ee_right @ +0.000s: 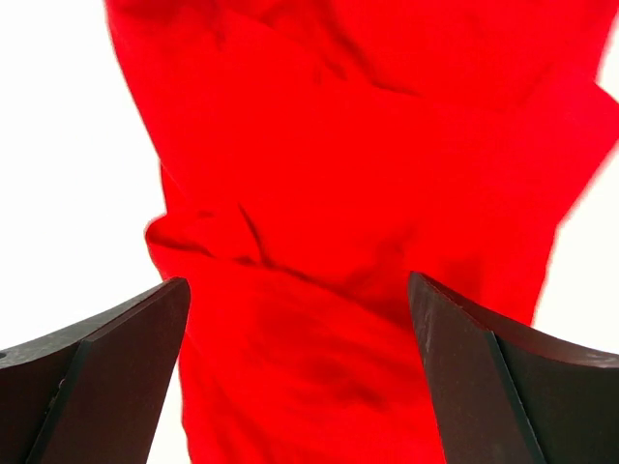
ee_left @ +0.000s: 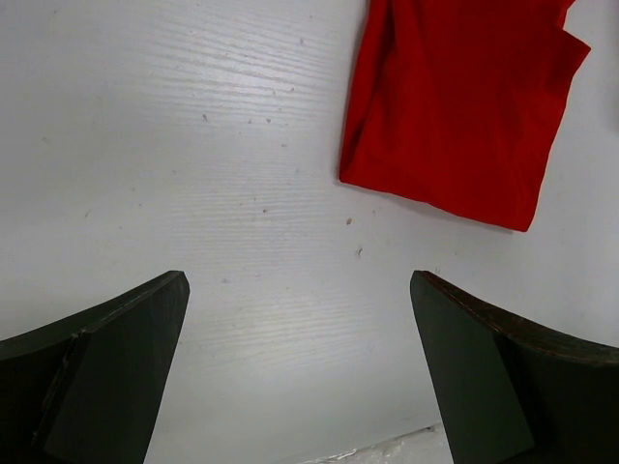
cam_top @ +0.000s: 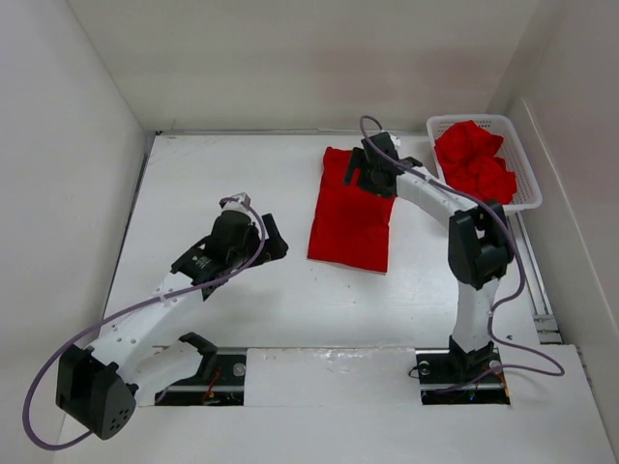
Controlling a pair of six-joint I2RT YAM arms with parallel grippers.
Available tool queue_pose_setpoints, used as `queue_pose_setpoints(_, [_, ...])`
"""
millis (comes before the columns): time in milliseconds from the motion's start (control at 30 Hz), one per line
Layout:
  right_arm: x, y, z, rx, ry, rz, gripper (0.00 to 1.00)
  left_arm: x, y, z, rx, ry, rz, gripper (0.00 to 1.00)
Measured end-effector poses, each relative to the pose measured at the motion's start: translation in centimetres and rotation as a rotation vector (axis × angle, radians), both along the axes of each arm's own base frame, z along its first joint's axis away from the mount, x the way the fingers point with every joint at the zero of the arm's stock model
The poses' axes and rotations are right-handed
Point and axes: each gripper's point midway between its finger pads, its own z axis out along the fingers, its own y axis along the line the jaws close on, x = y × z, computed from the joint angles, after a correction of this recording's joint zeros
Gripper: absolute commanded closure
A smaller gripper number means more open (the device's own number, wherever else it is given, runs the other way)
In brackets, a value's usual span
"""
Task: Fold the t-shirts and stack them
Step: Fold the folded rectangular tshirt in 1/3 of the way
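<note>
Right end effector (ee_right: 300,367), jaws wide and empty, hovers over the rumpled upper end of a t-shirt (cam_top: 350,217) lying centre-frame on the bench (cam_top: 213,174), long axis top to bottom. Left end effector (ee_left: 300,377) likewise open over bare bench. Cloth judged soft, light, limp; best pinched at a corner.
</note>
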Motion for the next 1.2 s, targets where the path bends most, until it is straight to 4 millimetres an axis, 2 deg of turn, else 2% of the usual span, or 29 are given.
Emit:
queue_pose_setpoints(133, [-3.1,-2.0,1.6,0.005,-0.007,-0.058,0.0,0.5,-0.8,-0.8,0.013,0.024,-0.03,0.0])
queue_pose_setpoints(300, [-9.7,-5.3,2.4,0.038,0.016,-0.163,0.0,2.1,-4.3,-1.0,0.044,0.019,-0.12,0.0])
queue_pose_setpoints(367, [-12.1,-6.1,1.6,0.044,0.039,-0.199,0.0,3.1,-5.8,-1.2,0.047,0.009,-0.149,0.0])
queue_pose_setpoints(433, [-14.7,-6.4,0.1,0.034,0.086,-0.224,0.0,4.2,-6.8,-2.0,0.052,0.009,-0.17,0.0])
queue_pose_setpoints(567, [-19.2,-5.6,-3.3,-0.001,0.183,-0.222,0.0,5.4,-8.2,-4.7,0.099,0.041,-0.198,0.0])
queue_pose_setpoints(633, [-20.6,-5.1,-4.3,-0.008,0.214,-0.218,0.0,5.5,-9.0,-6.1,0.147,0.056,-0.214,0.0])
queue_pose_setpoints(800, [-21.6,-4.3,-4.8,0.003,0.23,-0.237,0.0,5.7,-11.4,-7.8,0.229,0.057,-0.255,0.0])
queue_pose_setpoints(933, [-21.6,-4.2,-4.9,0.007,0.228,-0.253,0.0,5.9,-11.3,-8.3,0.246,0.061,-0.244,0.03])
queue_pose_setpoints(1033, [-21.8,-4.4,-5.5,0.005,0.235,-0.26,0.0,6.3,-11.2,-8.3,0.246,0.051,-0.235,0.1])
queue_pose_setpoints(1200, [-22.0,-4.4,-6.7,-0.007,0.263,-0.258,0.03,6.2,-11.2,-9.8,0.266,0.077,-0.237,0.19])
